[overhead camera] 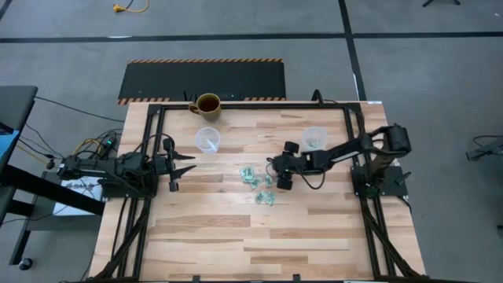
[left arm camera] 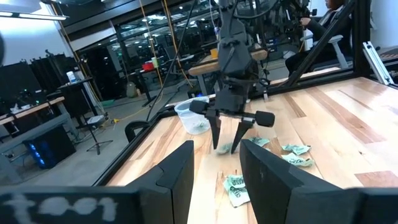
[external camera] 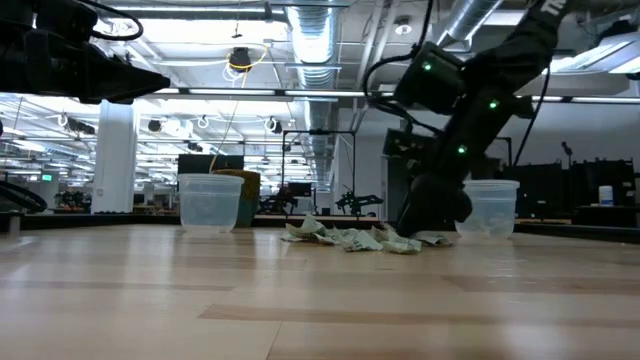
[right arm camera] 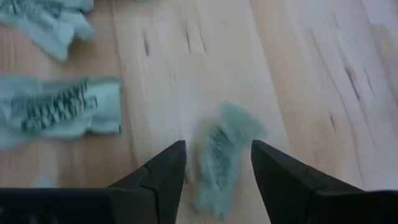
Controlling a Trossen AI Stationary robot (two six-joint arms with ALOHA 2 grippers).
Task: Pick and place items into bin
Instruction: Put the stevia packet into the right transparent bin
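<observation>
Several small light-green and white crinkly wrapped items (overhead camera: 258,182) lie loose on the wooden table near its middle, and show in the low view (external camera: 350,238). My right gripper (overhead camera: 273,168) reaches down at the right side of the pile. It is open, and its fingers stand on either side of one item (right arm camera: 222,155) that lies flat on the wood; I see no touch. My left gripper (overhead camera: 191,162) waits open above the table's left part, pointing at the pile. A clear cup (overhead camera: 314,138) behind the right gripper holds a few green pieces.
A second clear cup (overhead camera: 207,139) stands left of the pile and a brown mug (overhead camera: 208,104) stands at the far edge. A black frame rail (overhead camera: 251,106) borders the table. Bare wood (overhead camera: 259,244) lies toward the near edge.
</observation>
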